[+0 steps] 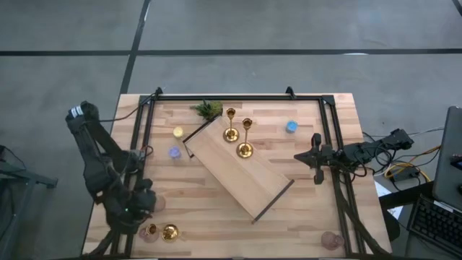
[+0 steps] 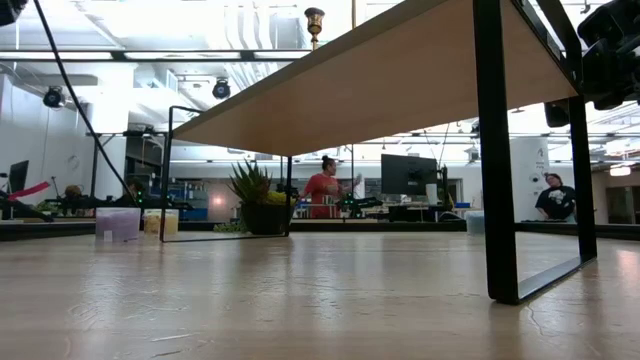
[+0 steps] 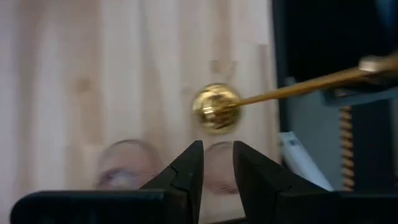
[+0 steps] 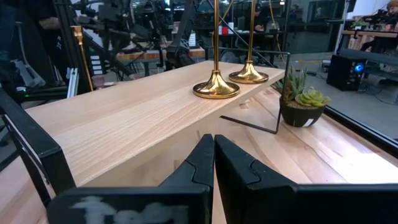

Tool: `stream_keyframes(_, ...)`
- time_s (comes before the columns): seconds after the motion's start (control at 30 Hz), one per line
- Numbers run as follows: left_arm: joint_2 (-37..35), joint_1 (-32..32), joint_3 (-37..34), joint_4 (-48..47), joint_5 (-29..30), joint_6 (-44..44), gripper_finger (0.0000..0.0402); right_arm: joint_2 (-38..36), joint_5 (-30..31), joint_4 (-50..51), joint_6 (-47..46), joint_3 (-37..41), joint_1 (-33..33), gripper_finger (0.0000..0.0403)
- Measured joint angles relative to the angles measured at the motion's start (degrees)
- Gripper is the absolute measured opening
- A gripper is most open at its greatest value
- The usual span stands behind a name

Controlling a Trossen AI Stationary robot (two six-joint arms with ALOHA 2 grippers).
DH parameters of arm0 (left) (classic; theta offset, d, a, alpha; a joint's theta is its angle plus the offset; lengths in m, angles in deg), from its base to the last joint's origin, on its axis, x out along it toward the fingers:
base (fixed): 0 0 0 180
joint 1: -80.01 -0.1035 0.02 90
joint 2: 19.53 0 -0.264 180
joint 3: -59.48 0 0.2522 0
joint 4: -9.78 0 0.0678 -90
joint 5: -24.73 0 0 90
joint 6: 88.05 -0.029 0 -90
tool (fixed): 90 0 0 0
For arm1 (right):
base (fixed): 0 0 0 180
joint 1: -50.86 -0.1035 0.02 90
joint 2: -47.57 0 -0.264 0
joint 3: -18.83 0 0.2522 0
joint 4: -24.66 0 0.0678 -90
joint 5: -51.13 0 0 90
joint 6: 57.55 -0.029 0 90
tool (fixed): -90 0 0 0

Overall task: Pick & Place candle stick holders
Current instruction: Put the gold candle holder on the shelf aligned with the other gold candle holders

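gold candlesticks [image 1: 245,148], pale wood shelf [image 1: 245,180], green plant [image 1: 208,110]

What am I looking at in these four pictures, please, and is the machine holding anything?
It is a robot with two dark arms at a wooden table. One camera looks straight down, one sits at table-top height, and one rides on each wrist. On a slanted wooden shelf stand two gold candlesticks; a third gold candlestick sits near the corner beside a pinkish glass cup. A potted plant and small coloured cups stand around. The left tool, slightly open, hovers over that corner; the right tool waits shut. Neither holds anything.
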Motion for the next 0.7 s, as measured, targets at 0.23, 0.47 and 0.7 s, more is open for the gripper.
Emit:
stream_keyframes(0.23,0.52,5.74,-5.30,13.41,6.90,1.65,0.0090,0.00,0.00,0.00,0.07,0.00,0.02,0.0008)
stream_keyframes(0.47,0.52,6.85,-10.72,25.24,12.13,-1.62,0.0090,0.00,0.00,0.00,0.01,0.02,0.00,0.0008)
stream_keyframes(0.7,0.55,6.83,-14.20,33.75,12.10,-3.96,0.0090,0.00,0.00,-0.02,0.07,0.02,0.02,0.0008)
